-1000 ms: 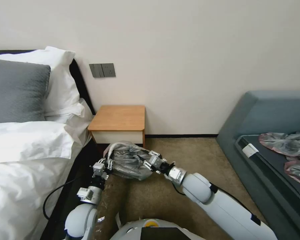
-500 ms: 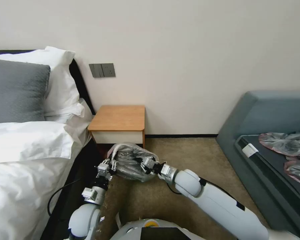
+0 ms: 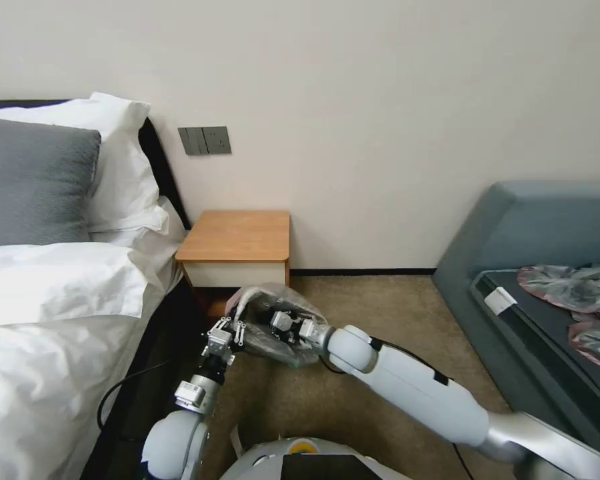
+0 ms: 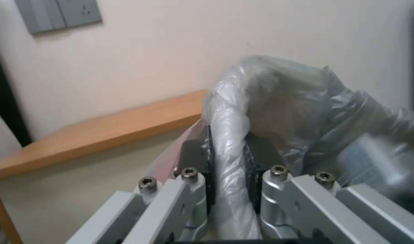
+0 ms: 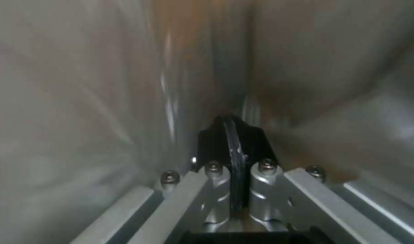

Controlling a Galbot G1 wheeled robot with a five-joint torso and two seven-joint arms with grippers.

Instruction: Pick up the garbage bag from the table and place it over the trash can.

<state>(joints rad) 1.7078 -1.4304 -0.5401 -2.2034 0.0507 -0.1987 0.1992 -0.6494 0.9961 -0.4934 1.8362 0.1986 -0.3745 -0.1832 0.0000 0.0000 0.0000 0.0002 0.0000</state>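
Note:
The garbage bag (image 3: pixel 281 313), crumpled grey translucent plastic, hangs low over the carpet just in front of the table (image 3: pixel 237 235). My left gripper (image 3: pixel 229 331) is shut on the bag's pale bunched edge (image 4: pixel 228 149), where a pink-red strip shows beside one finger. My right gripper (image 3: pixel 281 324) reaches in from the right and sits inside the bag. Its black fingertips (image 5: pixel 232 142) are pressed together on thin film, with plastic all around. The pale curve at the bag's left side is that bunched edge.
A bed with white linen (image 3: pixel 53 313) runs along the left, and a black cable (image 3: pixel 117 390) hangs beside it. A grey-blue sofa (image 3: pixel 540 227) at the right carries other flat plastic bags (image 3: pixel 570 287). Open carpet (image 3: pixel 380 307) lies between the table and the sofa.
My right arm has swung left, bringing its gripper close to the left one. The left gripper has shifted a little right. The bag between them is still about as wide.

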